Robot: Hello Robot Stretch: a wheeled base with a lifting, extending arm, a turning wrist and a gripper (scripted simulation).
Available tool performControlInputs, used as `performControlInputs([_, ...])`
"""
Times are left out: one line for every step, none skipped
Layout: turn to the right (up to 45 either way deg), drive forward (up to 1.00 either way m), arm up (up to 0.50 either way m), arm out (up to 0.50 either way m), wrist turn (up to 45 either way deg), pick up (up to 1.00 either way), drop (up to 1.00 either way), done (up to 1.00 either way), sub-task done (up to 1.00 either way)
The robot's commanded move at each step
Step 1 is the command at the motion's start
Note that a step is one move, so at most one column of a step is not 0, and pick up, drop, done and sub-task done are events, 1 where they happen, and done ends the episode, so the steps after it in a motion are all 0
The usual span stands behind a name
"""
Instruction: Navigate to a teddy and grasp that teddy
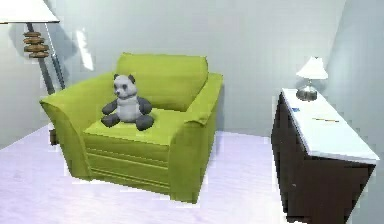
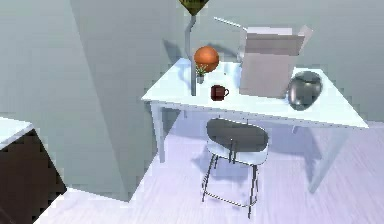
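I have open pale floor [image 1: 235, 190] ahead, between the green armchair [image 1: 175, 140] on the left and a dark cabinet [image 1: 315, 165] whose white-topped edge juts in on the right. A floor lamp [image 1: 40, 55] stands far left, beside the chair's arm. The teddy [image 1: 126, 103] sits upright on the armchair's seat. It looks like a panda, pale grey with dark ears and limbs. Out to the side stands a white surface [image 2: 330, 112] with a chair [image 2: 238, 142] near it. I cannot tell how the jaws stand.

Green armchair [image 1: 140, 152], dark cabinet [image 1: 312, 172], white desk [image 2: 262, 106]
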Motion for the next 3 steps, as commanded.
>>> performControlInputs([-3.0,0.0,0.0,0.0,0.0,0.0,0.0,0.0,0.0])
performControlInputs([0.0,0.7,0.0,0.0,0.0,0.0,0.0,0.0,0.0])
performControlInputs([-45.0,0.0,0.0,0.0,0.0,0.0,0.0,0.0,0.0])
